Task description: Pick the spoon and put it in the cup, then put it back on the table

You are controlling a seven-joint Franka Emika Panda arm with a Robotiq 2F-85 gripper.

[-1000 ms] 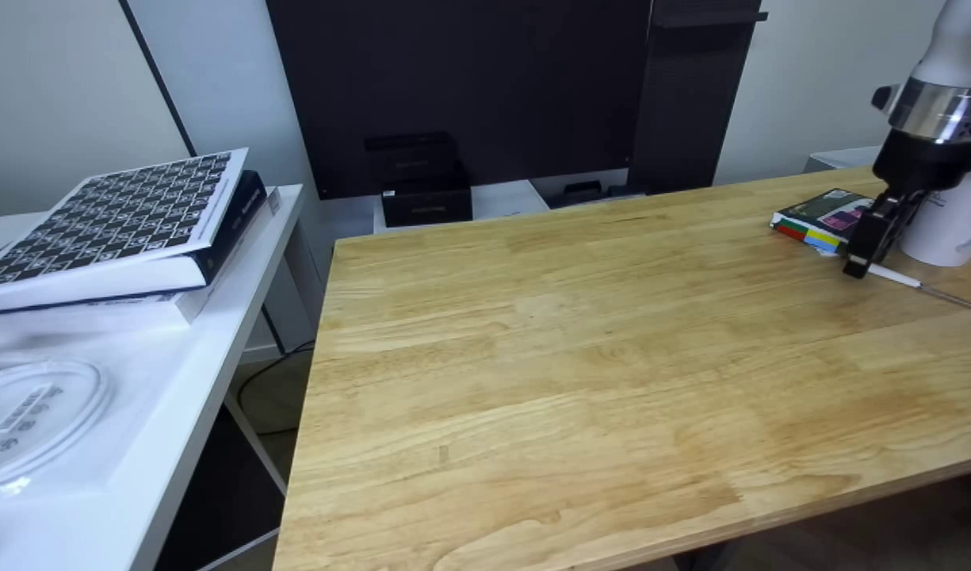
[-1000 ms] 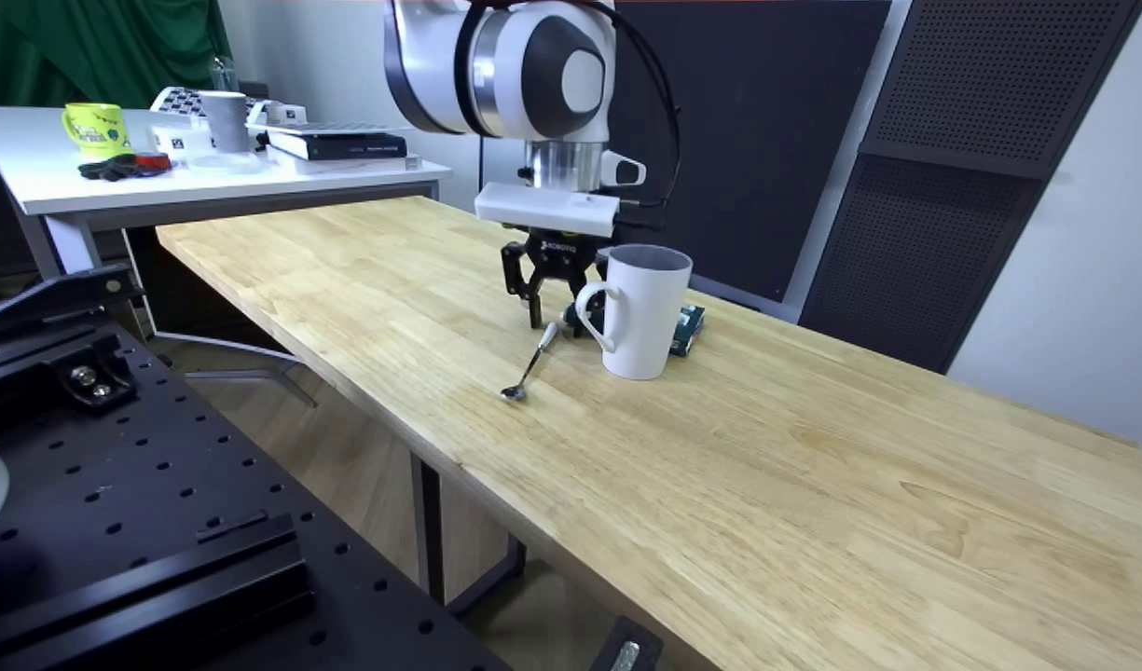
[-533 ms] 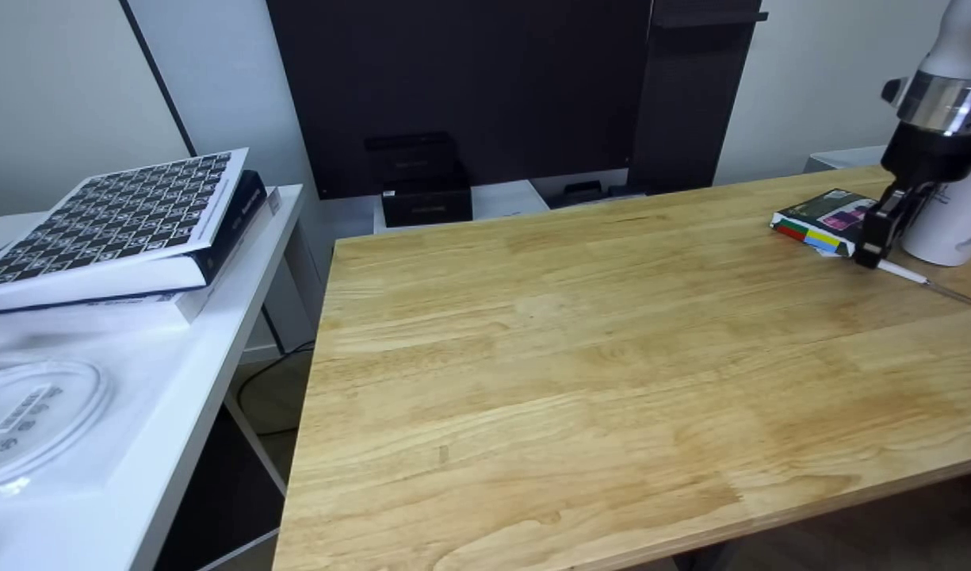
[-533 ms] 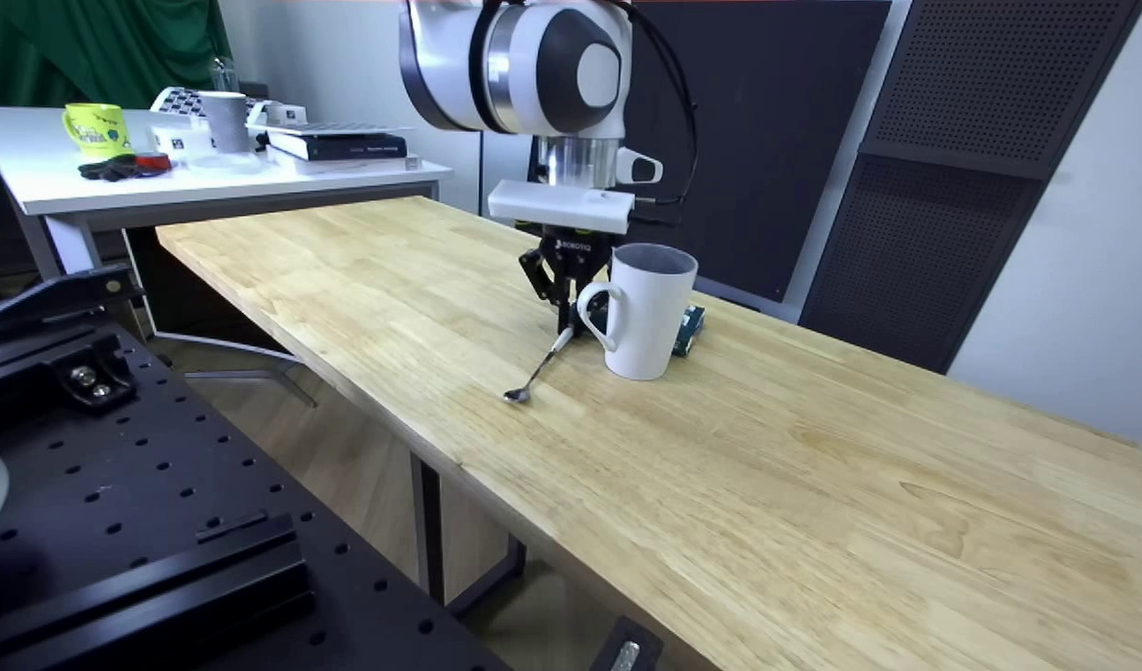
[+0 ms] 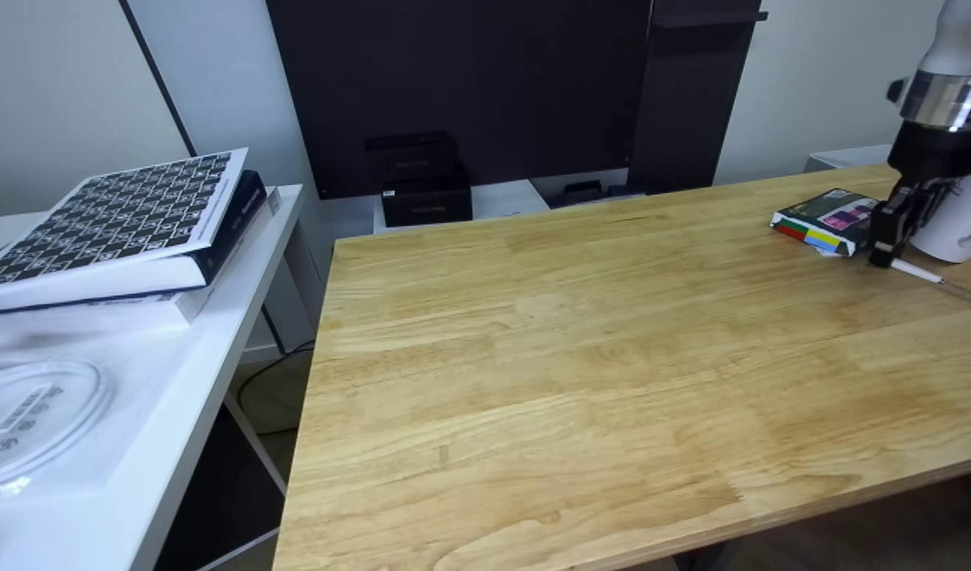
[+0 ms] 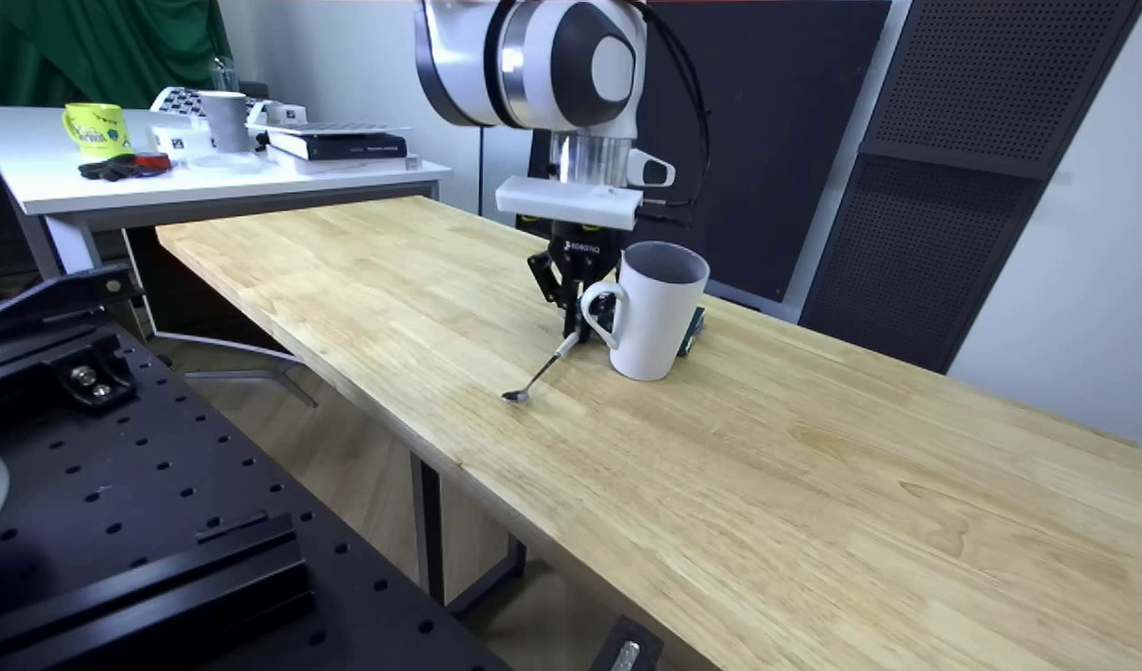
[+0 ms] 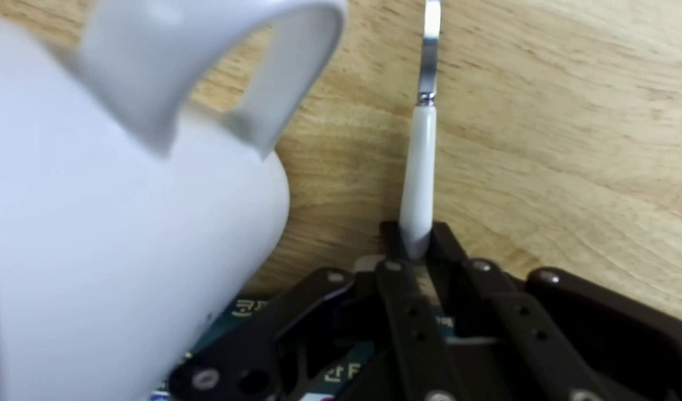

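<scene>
The spoon has a white handle and a silvery shaft and bowl. Its handle shows in an exterior view (image 5: 916,271) and in the wrist view (image 7: 421,161); the whole spoon shows in an exterior view (image 6: 544,369), bowl at or near the wooden table (image 6: 813,466). My gripper (image 6: 576,334) is shut on the handle's end, low over the table, as the wrist view (image 7: 416,236) shows. The white cup (image 6: 653,317) stands close beside my gripper, leaning slightly away from it. The cup fills the left of the wrist view (image 7: 123,223).
A flat dark multicoloured book (image 5: 826,220) lies on the table beside the cup, partly under my gripper in the wrist view (image 7: 338,372). A white desk (image 6: 30,177) with books, a yellow mug (image 6: 98,129) and a grey cup (image 6: 225,121) stands behind the table's far end.
My gripper has closed from open onto the spoon's handle and shifted toward the cup. The handle end has swung toward the cup with it. The cup has tipped slightly away.
</scene>
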